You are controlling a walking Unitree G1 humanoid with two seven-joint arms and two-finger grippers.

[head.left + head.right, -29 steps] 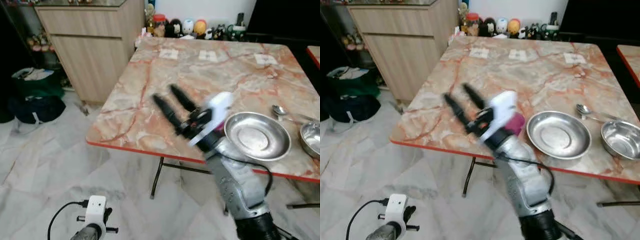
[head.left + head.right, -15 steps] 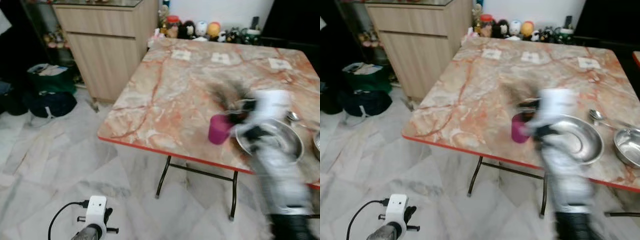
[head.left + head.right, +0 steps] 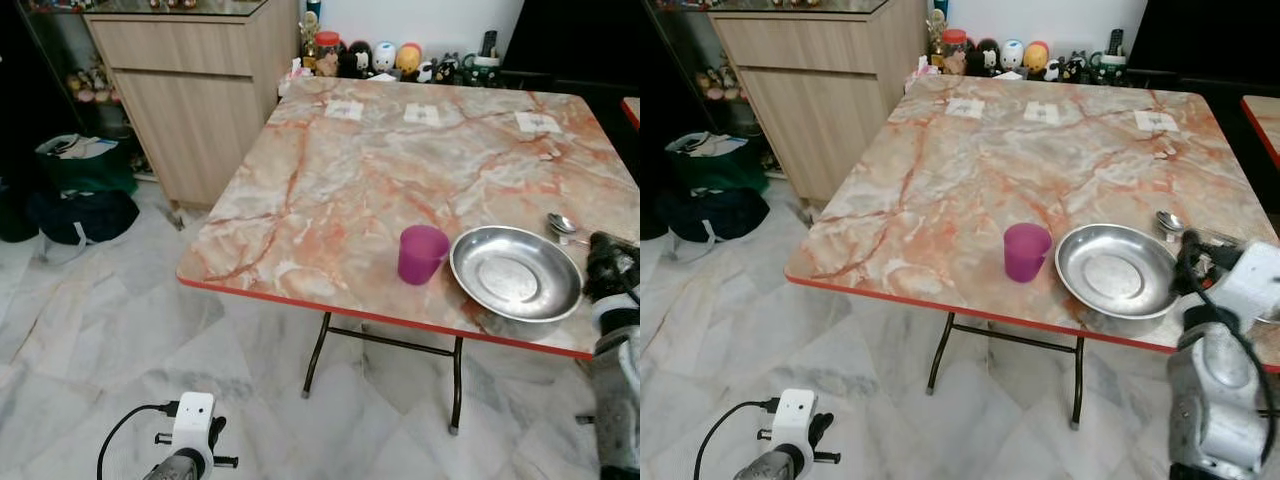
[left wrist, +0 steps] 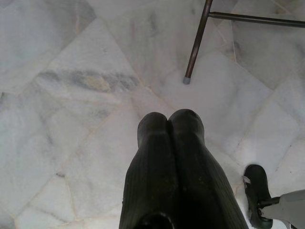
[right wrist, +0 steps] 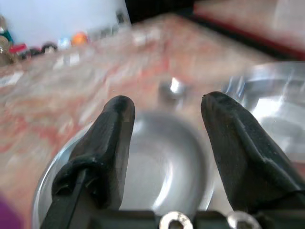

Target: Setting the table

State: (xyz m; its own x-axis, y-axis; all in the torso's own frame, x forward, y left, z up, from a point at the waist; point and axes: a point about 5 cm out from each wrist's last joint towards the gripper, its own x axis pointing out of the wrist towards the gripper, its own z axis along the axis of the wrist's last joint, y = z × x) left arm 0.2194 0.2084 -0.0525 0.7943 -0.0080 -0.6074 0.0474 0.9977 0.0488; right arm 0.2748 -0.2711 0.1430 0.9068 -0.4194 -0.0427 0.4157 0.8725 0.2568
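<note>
Since half a second ago the right arm has swung away from the purple cup [image 3: 422, 253] and now sits at the table's near right edge, sharp where it was a blur; the cup stands alone and upright on the marble table [image 3: 380, 170], just beside the steel plate [image 3: 515, 272], well apart from the fingers.

From the left eye, a spoon [image 3: 560, 223] lies beyond the plate, which holds nothing. Figurines [image 3: 385, 57] line the far edge beside a wooden cabinet [image 3: 195, 90].

From the right eye, the cup [image 3: 1026, 251] and plate [image 3: 1118, 272] show the same layout, with the silver right arm [image 3: 1215, 375] rising just past the plate's right rim.

Through the left wrist camera, the left gripper [image 4: 170, 119] hangs over the marble floor [image 4: 71, 71], its fingers pressed together, near a table leg [image 4: 196, 45].

Through the right wrist camera, the right gripper [image 5: 167, 112] has its fingers spread apart above the bare plate [image 5: 157, 167], with a steel bowl [image 5: 267, 105] beside it, blurred.
</note>
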